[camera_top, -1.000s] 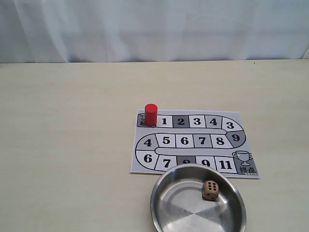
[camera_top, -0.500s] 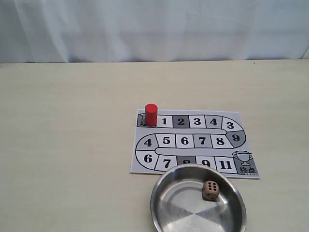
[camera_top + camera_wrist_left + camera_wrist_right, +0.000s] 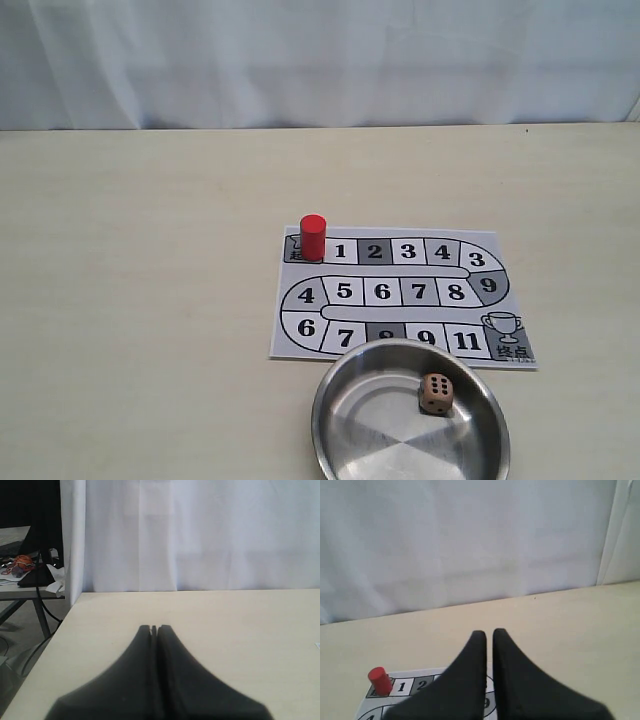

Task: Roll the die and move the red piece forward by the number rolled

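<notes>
Nothing moved, we find: the die waits in the bowl overlapping the board, the red piece on its start square; left gripper and right gripper jaws drawn together, empty.

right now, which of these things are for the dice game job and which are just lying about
For the job:
die, in the bowl
red piece, on the start square
board

Just there:
orange bundle on a side table
curtain
</notes>
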Robot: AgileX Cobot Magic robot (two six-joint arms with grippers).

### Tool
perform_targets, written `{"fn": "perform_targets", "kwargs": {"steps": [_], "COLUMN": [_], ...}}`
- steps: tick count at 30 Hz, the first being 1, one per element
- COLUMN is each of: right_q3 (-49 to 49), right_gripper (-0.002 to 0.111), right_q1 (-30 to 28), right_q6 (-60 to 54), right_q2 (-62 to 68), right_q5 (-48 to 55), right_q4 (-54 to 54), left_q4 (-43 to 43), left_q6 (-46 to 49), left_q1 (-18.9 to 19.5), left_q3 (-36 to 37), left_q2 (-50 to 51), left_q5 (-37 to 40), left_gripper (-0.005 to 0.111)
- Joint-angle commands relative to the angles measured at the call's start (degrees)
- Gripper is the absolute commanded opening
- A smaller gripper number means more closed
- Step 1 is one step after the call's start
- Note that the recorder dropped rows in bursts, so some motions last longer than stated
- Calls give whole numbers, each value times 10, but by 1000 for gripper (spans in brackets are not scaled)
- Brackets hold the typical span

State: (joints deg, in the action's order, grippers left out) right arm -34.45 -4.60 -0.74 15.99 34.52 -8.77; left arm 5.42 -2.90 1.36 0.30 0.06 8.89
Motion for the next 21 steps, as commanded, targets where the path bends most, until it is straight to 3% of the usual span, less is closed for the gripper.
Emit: {"fn": "perform_targets", "kwargs": {"steps": [1, 4, 7, 17, 21], "right_q3": [-57, -61, -63, -107, -115], "right_gripper": [4, 4, 4, 4, 4], "right_q1": [1, 1, 1, 1, 1], "right_q6": [-4, -10, -13, -31, -29], "right_q2": [66, 98, 128, 258, 290], "right_q5": [21, -44, -41, 161, 194], "right_q4": [-53, -53, -74, -75, -92], "left_q4": [-1, -1, -1, -1, -1], "left_q6": [-1, -1, -1, -1, -1], "left_q1": [0, 0, 0, 0, 0], "left_q3": [-3, -3, -3, -3, -3], "left_q2": [-1, -1, -1, -1, -1], "left_q5": [-7, -7, -7, -7, -7], "left_gripper": [0, 0, 0, 0, 0]}}
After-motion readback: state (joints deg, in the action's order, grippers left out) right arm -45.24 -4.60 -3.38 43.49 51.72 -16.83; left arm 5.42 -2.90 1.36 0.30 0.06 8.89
